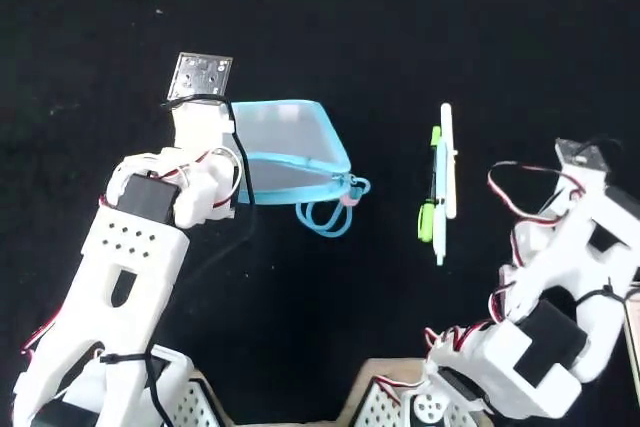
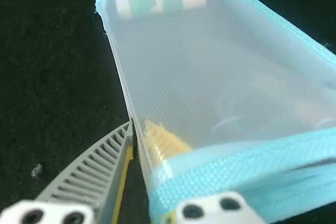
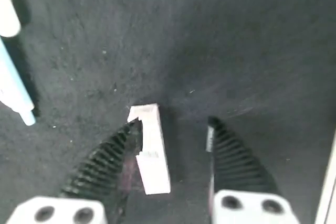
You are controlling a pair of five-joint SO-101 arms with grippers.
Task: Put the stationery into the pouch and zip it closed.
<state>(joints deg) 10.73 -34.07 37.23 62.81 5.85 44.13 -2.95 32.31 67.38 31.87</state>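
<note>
A light blue mesh pouch (image 1: 290, 147) lies left of the table's middle, its zipper (image 1: 300, 190) and loop on the near side. My left gripper (image 1: 236, 162) is shut on the pouch's left edge; in the left wrist view the pouch (image 2: 220, 77) runs out from between the fingers of this gripper (image 2: 134, 132). Several pens (image 1: 441, 182), white and green, lie side by side right of the middle. My right gripper (image 3: 173, 124) stands open and low over the cloth, a small white eraser (image 3: 151, 150) between its fingers, against one finger (image 3: 105, 161) and clear of the other.
The table is covered with a black cloth (image 1: 400, 57). A small metal plate (image 1: 200, 75) is mounted on the left arm's wrist. Two pen ends (image 3: 13, 85) show beside the right gripper. Arm bases (image 1: 400, 402) stand at the near edge.
</note>
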